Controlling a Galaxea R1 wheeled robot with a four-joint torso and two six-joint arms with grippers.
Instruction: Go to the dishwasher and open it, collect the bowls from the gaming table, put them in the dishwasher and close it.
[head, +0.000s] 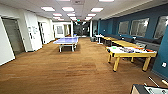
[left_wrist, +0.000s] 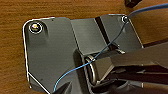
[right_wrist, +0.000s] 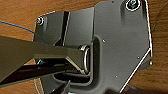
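The gaming table, a long flat table with a pale bluish-white top and light legs, stands far off, a little left.

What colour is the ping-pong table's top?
Blue, seen best in the head view: the ping-pong table stands on the brown floor.

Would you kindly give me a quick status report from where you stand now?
Grippers: state cannot be told. In an open room on wood floor; blue table-tennis table ahead, yellow tables on the right. No dishwasher or bowl in sight. Path ahead open.
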